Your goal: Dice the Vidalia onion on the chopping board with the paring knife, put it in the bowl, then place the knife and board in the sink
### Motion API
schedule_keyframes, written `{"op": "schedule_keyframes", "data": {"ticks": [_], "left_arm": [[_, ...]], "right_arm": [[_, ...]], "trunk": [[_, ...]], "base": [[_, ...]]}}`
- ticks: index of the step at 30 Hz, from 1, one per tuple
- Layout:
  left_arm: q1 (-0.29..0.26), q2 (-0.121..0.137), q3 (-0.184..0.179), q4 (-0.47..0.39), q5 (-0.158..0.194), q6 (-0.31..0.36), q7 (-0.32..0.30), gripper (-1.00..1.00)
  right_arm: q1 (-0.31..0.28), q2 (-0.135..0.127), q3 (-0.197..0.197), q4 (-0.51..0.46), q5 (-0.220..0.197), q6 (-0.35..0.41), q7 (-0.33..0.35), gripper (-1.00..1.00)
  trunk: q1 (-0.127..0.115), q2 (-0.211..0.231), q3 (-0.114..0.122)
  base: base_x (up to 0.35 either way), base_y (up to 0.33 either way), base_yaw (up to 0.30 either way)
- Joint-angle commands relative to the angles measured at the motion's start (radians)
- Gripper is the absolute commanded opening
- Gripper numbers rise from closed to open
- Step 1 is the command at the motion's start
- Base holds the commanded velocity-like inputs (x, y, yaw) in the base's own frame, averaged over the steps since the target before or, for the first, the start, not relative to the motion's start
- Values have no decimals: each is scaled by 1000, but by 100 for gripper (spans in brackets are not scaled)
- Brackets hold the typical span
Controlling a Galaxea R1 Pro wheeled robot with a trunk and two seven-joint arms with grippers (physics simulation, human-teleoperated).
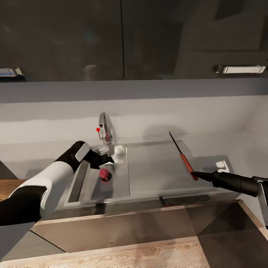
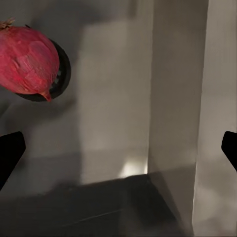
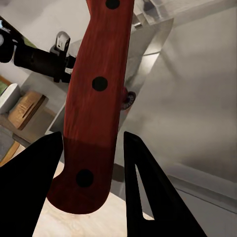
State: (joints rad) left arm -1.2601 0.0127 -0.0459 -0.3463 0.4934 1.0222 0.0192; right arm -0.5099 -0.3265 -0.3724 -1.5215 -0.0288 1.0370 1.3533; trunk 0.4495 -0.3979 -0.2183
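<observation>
Sink: grey steel basin with a flat drainboard on its right; this is the landmark for the rest.
Tap: curved chrome spout with a red knob, at the back rim of the sink.
Onion: a red-skinned bulb lying on the basin floor, over the dark drain ring; in the left wrist view it sits on that ring, apart from the fingers.
Left gripper: reaches down into the sink, just above and behind the onion; its two dark fingertips stand wide apart with nothing between them, so the jaws are released.
Paring knife: reddish-brown handle and dark pointed blade, over the drainboard right of the basin, the blade pointing toward the back wall.
Right gripper: at the handle end of the knife, over the front right part of the drainboard; in the right wrist view the riveted handle runs between the two black fingers, which press its sides, so the jaws are clenched on the knife.
Countertop: pale grey surface around the sink, with a small white object just right of the drainboard.
</observation>
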Motion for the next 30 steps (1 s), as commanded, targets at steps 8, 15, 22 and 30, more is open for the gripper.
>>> {"op": "schedule_keyframes", "data": {"ticks": [8, 15, 22, 30], "left_arm": [[-1, 1, -5, 56, 4, -68, 0, 100], [-1, 10, -5, 81, 4, -96, -5, 100], [-1, 11, -5, 79, 4, -96, -5, 100], [-1, 27, -26, 66, -8, -141, -16, 100]], "right_arm": [[-1, -1, 0, 2, -3, 10, 1, -100], [-1, -2, -2, 3, -3, 10, 1, -100], [-1, -3, -2, 3, -3, 10, 1, -100], [-24, 27, 11, -3, -10, -2, -17, -100]], "trunk": [[1, -2, -15], [1, -2, -19], [1, -2, -19], [1, -2, -19]], "base": [[0, 0, 0], [0, 0, 0], [0, 0, 0], [0, 0, 0]]}}
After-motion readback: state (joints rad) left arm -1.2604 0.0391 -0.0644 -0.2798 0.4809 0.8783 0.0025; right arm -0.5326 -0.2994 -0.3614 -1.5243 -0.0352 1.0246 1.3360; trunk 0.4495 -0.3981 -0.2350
